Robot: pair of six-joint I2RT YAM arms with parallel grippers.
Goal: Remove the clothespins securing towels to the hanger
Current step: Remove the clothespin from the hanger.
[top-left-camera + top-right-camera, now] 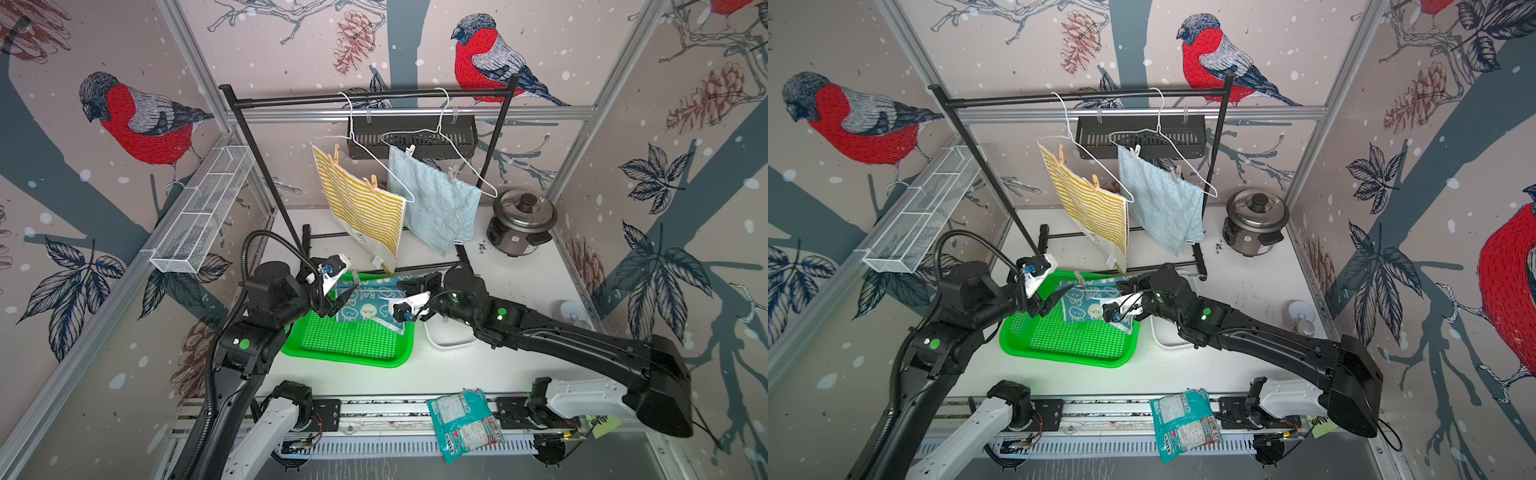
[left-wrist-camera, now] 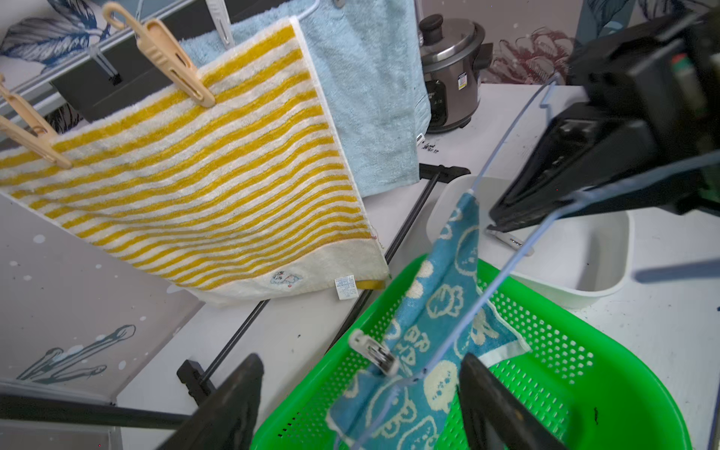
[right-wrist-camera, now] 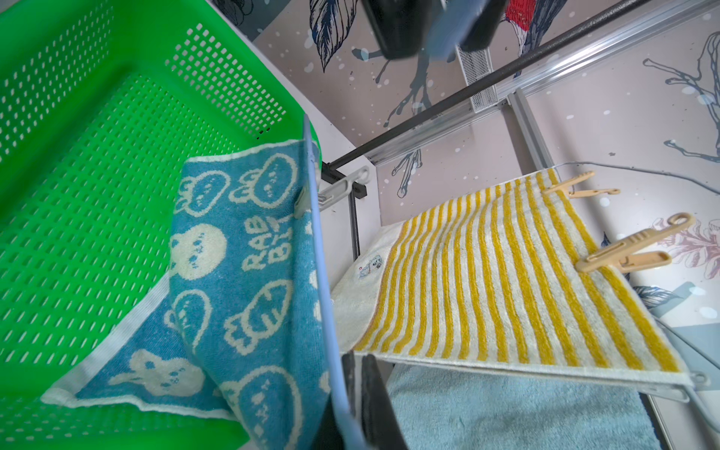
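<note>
Views from the top: teal towel (image 1: 365, 305) sags into the green basket (image 1: 345, 362), with the left gripper (image 1: 1054, 301) and right gripper (image 1: 1124, 286) on either side of it.

Left wrist: left fingers are spread wide and holding nothing. The pale clothespin (image 2: 373, 352) sits just ahead between them, biting the towel's edge.

Right wrist: right one is pinched shut on the blue hanger (image 3: 322, 288) the towel's pegged to.

So we're mid peg-removal on this towel. My guess for next: left squeezes the pin's tail and pulls it off while right holds steady.

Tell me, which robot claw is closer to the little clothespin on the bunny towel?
Left. The left gripper stands open just in front of the clothespin; the right gripper pinches the blue hanger farther along, away from it.
</note>
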